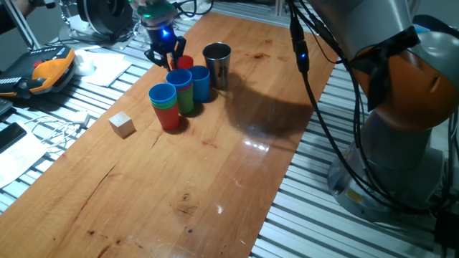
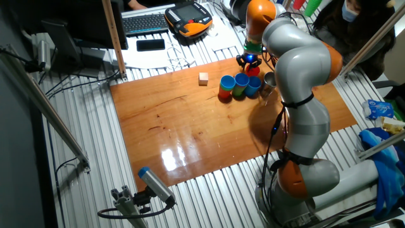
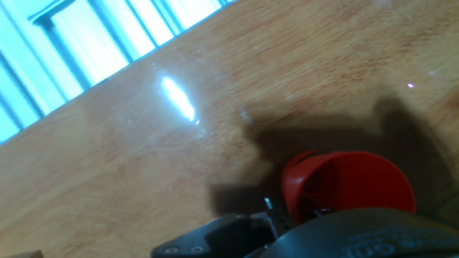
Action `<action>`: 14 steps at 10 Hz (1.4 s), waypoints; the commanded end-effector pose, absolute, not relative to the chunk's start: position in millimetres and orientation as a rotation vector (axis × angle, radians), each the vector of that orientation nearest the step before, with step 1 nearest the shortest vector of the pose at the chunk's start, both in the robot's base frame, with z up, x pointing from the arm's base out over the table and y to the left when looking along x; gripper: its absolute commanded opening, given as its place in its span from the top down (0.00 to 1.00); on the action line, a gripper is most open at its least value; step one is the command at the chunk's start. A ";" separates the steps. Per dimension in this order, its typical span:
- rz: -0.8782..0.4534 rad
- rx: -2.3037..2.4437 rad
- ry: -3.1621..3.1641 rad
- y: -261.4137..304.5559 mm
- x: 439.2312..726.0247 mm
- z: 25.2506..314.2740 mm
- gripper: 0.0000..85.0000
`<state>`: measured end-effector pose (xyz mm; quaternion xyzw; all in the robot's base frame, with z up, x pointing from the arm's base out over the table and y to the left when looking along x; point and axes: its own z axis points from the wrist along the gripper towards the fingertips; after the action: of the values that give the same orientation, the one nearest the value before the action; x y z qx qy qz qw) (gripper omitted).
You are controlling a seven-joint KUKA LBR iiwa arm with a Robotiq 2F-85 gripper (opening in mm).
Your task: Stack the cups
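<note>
You've got the small wooden cube [image 1: 122,124] left of centre on the wooden desk [image 1: 215,186], alone. Right of it, the stack with a blue plastic cup on top over green and red [image 1: 165,106], then the green stack capped in blue [image 1: 181,89], then a blue plastic cup [image 1: 200,83], all bunched upper centre. Tool [image 1: 163,57] sits at upper centre over the red plastic cup [image 1: 184,62]; hand view shows that cup [image 3: 344,186] right at the fingers, but you can't tell whether they're spread or pinching it. Shiny steel cup [image 1: 216,64] stands furthest right, just beside the blue one.
</note>
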<state>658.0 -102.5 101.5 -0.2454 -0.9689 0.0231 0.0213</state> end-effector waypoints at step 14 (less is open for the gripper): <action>0.100 -0.635 -2.939 -65.0 641.2 223.7 1.00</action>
<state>640.4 -64.8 223.2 -0.2107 -0.9746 0.0325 0.0679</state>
